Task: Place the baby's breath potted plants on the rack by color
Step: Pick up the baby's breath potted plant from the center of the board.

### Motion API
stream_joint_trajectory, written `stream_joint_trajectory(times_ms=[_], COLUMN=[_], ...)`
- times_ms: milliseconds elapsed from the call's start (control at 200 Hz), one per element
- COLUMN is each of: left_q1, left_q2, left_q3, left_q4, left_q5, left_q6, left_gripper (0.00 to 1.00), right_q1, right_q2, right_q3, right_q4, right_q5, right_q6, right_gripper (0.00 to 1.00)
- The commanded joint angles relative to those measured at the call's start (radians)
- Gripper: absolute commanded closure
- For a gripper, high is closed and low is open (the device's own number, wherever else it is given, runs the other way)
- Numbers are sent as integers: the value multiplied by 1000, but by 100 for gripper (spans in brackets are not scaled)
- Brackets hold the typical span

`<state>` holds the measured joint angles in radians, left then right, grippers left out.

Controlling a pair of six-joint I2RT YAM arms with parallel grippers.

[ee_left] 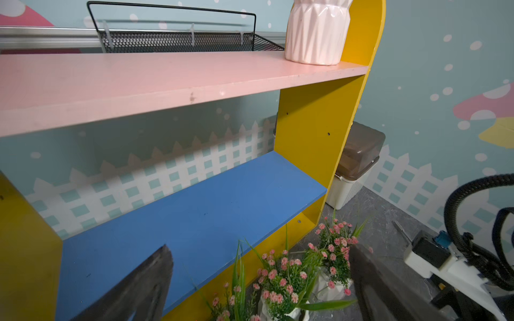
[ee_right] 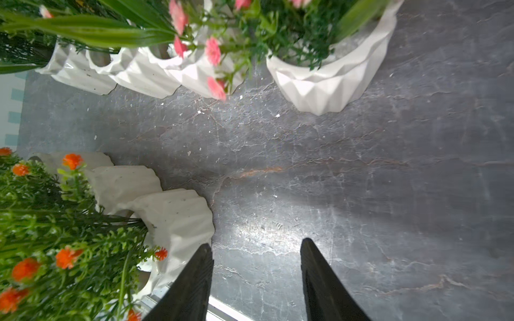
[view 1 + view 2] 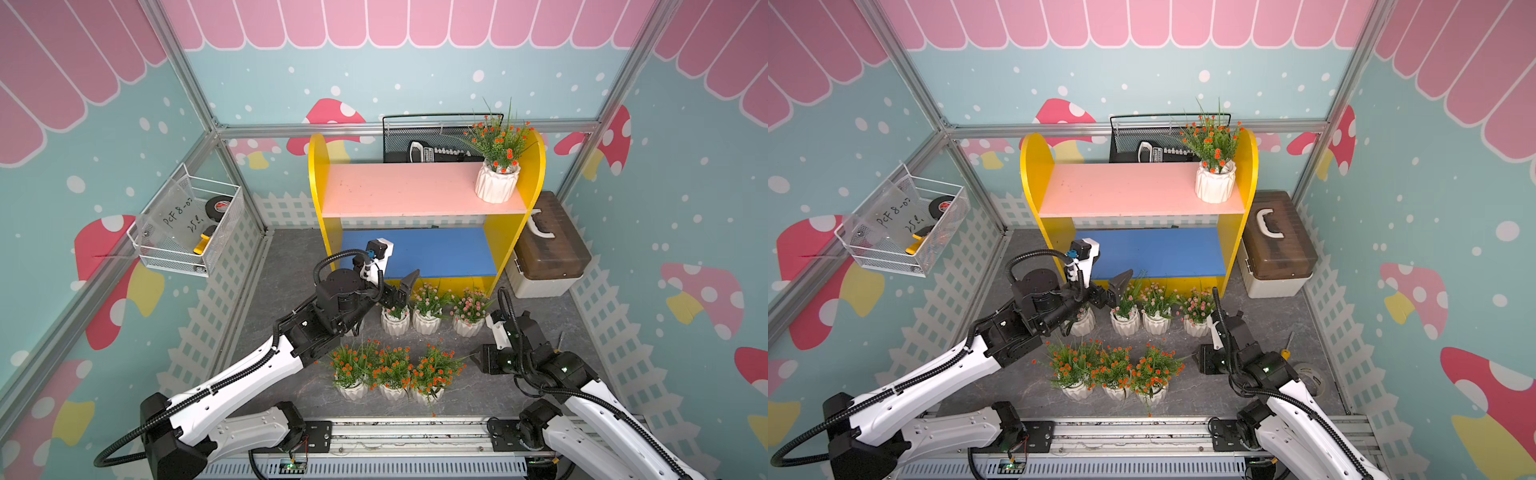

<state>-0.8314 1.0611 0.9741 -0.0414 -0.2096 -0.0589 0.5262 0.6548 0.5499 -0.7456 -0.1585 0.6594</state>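
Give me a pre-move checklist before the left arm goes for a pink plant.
1. Left end effector open and empty: ok.
2. Right end effector empty, jaws apart beside a floor orange plant: ok.
3. Blue lower board free of pots: ok.
4. Shelved orange plant upright on pink upper board: ok.
5. Pink plants upright on the floor: ok.
6. One of them between the left jaws: not ok.

One plant (image 3: 497, 183) sits on the rack's upper board (image 3: 395, 191), others (image 3: 426, 322) before it.

Rack (image 3: 319, 178) boards mostly open
One orange-flowered pot (image 3: 497, 183) stands at the right end of the pink board (image 3: 395, 191); pink-flowered pots (image 3: 427, 322) stand before it.
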Motion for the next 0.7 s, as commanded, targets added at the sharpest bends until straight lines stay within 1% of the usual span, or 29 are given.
stream_joint_trajectory(times_ms=[0, 160, 355, 365, 520, 695], left_q1=[-5, -6, -6, -6, -6, -6], left_q2=[-68, -150, -208, -210, -238, -236], left_q3=[-71, -153, -153, -153, -161, -160], left_q4=[-20, -29, -93, -93, -99, -110], left_q5=[-64, -89, -104, -125, -132, -139], left_q6=[-68, -108, -111, -112, -116, -111], left_gripper=[3, 3, 3, 3, 3, 3], right_q1=[40, 143, 284, 291, 383, 468], right_q2=[-25, -44, -47, -46, 7, 83], right_q3=[-59, -123, -164, -163, -154, -102], right_q4=[51, 106, 198, 201, 262, 267], right_q5=[-30, -10, 50, 55, 106, 183], right_q6=[78, 146, 230, 233, 260, 264], right_gripper=[52, 54, 57, 57, 59, 60])
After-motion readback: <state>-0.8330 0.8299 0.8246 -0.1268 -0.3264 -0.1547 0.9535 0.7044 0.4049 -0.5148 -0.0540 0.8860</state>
